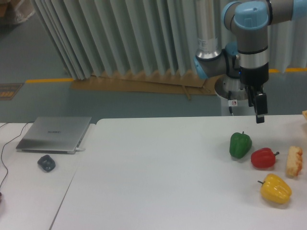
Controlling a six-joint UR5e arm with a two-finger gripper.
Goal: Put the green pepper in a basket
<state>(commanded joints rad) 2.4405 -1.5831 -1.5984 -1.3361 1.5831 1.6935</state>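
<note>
Camera view, the only one I have, looks across the white desk from its near side, and from it I see the green pepper resting on the desk surface toward the right, with its short stem pointing up. Just to its right and slightly nearer to me lies the red pepper, close to the green one, though I cannot tell whether the two touch. Nearer still and further right sits the yellow pepper, apart from both. At the right edge, beside the red pepper, I make out a pale oblong item with reddish patches; I cannot tell what it is. My arm comes in from the upper right, and the end effector hangs pointing down, above and beyond the green pepper, a little to its right, holding nothing and touching nothing. From this angle the fingers overlap into one dark shape, so I cannot tell whether they are apart or together. Over on the far left a closed grey laptop lies on a separate desk section, with a dark mouse just in front of it and a thin cable running along the left edge. Behind the desk hang pale pleated curtains.
</note>
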